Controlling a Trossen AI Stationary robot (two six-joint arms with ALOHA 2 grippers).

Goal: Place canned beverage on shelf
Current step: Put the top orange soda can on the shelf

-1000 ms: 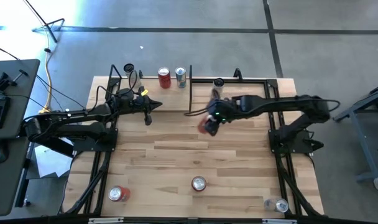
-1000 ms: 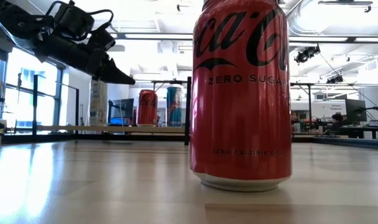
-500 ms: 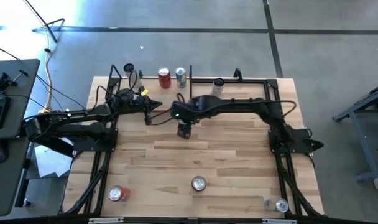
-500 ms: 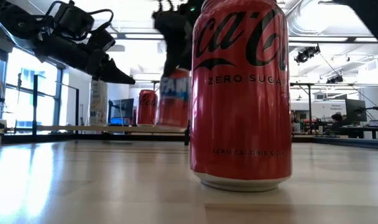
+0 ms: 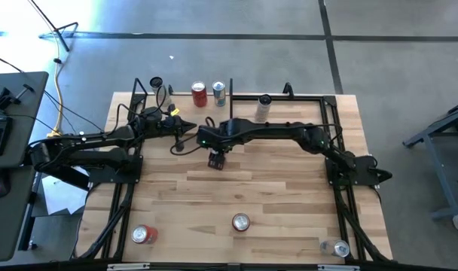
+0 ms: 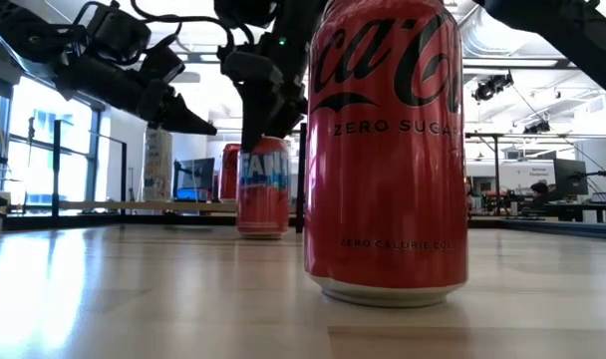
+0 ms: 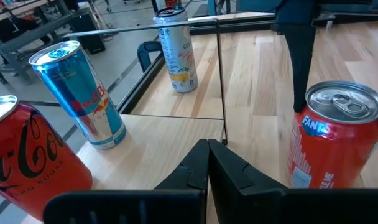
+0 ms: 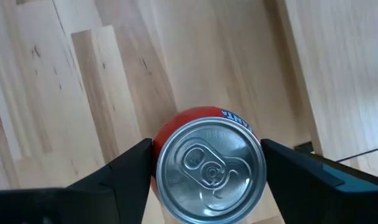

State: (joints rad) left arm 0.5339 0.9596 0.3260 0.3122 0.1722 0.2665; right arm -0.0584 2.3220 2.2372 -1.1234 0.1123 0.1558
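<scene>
High view: right gripper (image 5: pixel 216 156) opening around the Fanta can (image 5: pixel 216 161), swung in from three o'clock since a second ago, now just short of the shelf (image 5: pixel 185 100) at twelve. Low view: can (image 6: pixel 262 187) set on the tabletop (image 6: pixel 144 289), not yet shelved. Wrist views: left gripper (image 7: pixel 207 163) closed, empty; right fingers (image 8: pixel 132 169) flanking the lid.

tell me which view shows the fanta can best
The left wrist view: the Fanta can shows lid, label and side. Right wrist view gives only its lid between the right gripper fingers; the low view its side, the high view a speck.
</scene>
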